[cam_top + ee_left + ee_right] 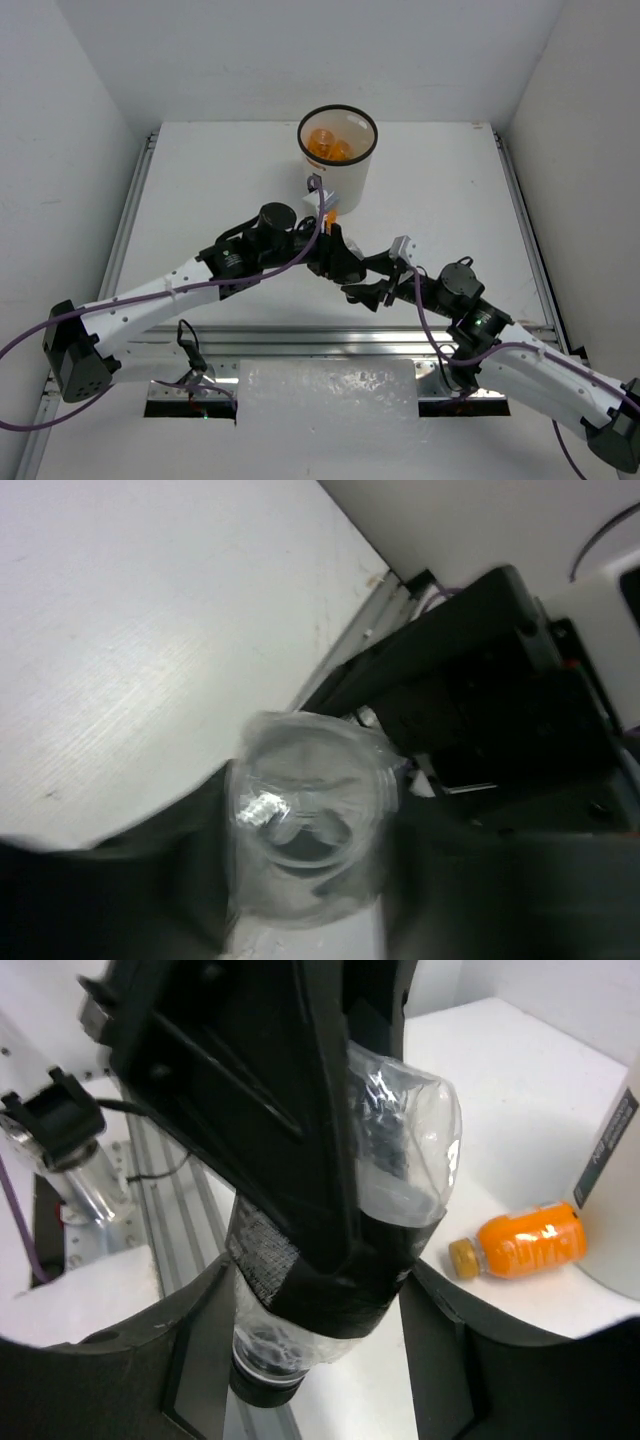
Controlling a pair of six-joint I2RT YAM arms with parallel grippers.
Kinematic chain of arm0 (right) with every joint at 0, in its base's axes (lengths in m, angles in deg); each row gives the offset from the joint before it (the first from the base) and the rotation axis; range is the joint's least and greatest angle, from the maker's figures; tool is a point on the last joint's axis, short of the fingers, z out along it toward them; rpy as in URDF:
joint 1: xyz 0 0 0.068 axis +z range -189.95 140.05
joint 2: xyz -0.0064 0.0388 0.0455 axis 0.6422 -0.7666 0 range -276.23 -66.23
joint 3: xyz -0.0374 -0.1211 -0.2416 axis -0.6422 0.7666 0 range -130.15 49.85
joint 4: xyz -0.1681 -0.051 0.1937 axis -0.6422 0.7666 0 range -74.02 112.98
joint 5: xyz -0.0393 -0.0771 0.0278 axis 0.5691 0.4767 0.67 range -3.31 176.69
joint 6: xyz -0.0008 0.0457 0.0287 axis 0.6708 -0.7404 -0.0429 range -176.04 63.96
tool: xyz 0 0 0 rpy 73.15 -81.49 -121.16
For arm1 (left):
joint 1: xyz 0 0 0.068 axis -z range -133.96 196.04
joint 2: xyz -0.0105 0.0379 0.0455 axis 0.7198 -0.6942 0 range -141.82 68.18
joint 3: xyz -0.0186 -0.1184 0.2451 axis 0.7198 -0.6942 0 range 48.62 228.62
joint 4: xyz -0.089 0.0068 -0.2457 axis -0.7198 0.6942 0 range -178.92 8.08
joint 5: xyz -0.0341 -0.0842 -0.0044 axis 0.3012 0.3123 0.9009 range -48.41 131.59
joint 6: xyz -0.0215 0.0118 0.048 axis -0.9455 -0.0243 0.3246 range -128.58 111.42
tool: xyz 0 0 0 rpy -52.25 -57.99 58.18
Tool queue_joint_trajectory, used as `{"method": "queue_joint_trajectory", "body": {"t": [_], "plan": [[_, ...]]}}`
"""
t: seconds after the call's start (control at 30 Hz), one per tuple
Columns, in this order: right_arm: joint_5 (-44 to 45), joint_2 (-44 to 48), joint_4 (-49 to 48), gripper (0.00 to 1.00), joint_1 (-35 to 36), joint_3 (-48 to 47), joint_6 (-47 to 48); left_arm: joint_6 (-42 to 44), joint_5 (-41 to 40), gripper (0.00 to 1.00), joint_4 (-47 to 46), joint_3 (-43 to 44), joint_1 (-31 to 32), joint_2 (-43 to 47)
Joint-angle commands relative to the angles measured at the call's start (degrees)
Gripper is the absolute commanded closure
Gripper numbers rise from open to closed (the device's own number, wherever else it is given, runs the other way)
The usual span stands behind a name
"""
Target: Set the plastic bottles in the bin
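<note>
Top camera looks down; 2 close wrist cameras share the clear bottle.

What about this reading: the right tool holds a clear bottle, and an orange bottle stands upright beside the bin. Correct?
Not quite. The orange bottle lies on its side beside the bin, not upright; the right wrist view shows it. The right tool does hold the clear bottle.

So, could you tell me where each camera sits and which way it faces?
Top external: above and behind, looking down on the bin; both arms show.
Left wrist: on the left arm, facing the clear bottle end-on between its fingers.
Right wrist: on the right arm, facing that bottle's side; its fingers and the left gripper show.
Both wrist views share that bottle.
</note>
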Motion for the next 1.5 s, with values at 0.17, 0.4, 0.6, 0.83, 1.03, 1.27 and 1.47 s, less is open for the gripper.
{"method": "queue_joint_trajectory", "body": {"t": [0.17, 0.4, 0.6, 0.83, 1.03, 1.27, 1.47], "plan": [[22.6, 2.3, 3.5, 0.01, 0.4, -4.5, -4.3, 0.8, -7.3, 1.0, -0.7, 8.6, 0.3, 0.4], [62.9, 2.7, 35.8, 0.01, 0.2, -6.8, -32.6, 4.1, -35.8, 1.0, 10.1, 31.2, -6.8, -9.5], [58.3, 5.0, 34.7, 0.01, 0.0, -1.0, -33.0, 10.1, -40.1, 1.0, 14.0, 53.8, -13.6, -27.8], [52.9, -1.2, 33.0, 0.01, -0.3, -2.5, -30.3, 11.2, -30.8, 0.36, 24.4, 87.6, -17.9, -53.3], [44.2, -12.4, 27.3, 0.01, -1.0, -7.6, -31.1, 10.6, -29.8, 0.0, 19.3, 77.7, -18.0, -46.6], [38.1, -36.2, 18.3, 0.01, -1.0, -22.7, -31.9, 8.5, -35.4, 0.0, 26.9, 69.1, -18.0, -30.6], [42.8, -58.0, 20.6, 0.01, -1.1, -37.8, -38.0, 2.0, -39.1, 0.0, 20.3, 28.7, -18.0, 2.0]]}}
